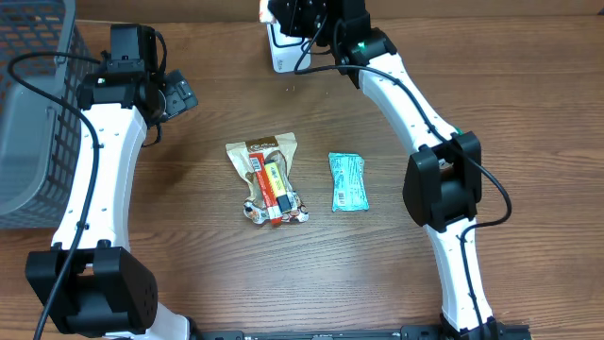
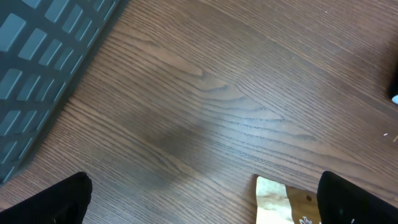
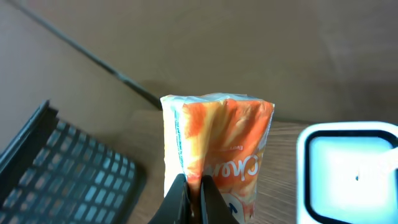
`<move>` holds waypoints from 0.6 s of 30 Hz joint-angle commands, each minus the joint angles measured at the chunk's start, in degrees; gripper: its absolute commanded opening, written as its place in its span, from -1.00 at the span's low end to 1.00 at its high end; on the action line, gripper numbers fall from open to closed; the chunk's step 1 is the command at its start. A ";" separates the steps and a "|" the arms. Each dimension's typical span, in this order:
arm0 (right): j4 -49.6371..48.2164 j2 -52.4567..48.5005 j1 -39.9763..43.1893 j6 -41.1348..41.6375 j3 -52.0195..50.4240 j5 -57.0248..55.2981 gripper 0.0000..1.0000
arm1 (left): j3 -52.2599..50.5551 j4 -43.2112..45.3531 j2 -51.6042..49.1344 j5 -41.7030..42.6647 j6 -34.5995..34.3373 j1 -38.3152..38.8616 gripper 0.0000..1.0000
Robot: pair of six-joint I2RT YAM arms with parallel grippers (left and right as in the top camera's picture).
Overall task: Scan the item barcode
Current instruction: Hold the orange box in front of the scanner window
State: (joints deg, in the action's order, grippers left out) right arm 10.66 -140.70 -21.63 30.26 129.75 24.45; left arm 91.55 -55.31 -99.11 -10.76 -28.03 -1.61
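Right tool (image 3: 193,190) pinches orange packet (image 3: 217,146) above wooden table (image 1: 226,94).

Soft, even light; wrist views seem slightly blurred.

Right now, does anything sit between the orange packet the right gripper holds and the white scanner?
Nothing visible does. The right gripper pinches the orange packet just beside the white scanner, with only bare wood table between them.

Pouch (image 1: 347,181) lies just right of snack packet (image 1: 267,179), basket (image 1: 28,142) far left.
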 commanded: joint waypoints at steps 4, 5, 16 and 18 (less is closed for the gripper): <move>-4.17 -4.52 2.12 7.43 0.76 0.94 -0.93 | 0.35 0.04 0.50 -0.13 1.25 -0.24 1.00; -4.72 -5.44 2.40 8.35 0.76 1.60 -0.93 | 0.35 0.04 0.50 -0.13 1.22 -0.24 1.00; -7.21 -10.03 4.26 10.47 0.74 6.75 -0.93 | 0.35 0.04 0.50 -0.13 1.22 -0.24 1.00; -9.01 -10.03 4.52 10.82 0.74 8.92 -0.93 | 0.35 0.04 0.50 -0.13 1.25 -0.24 1.00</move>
State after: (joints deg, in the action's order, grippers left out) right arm 3.55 -151.28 -17.58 40.27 129.75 30.17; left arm 91.55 -55.31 -99.11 -10.76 -28.03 -1.61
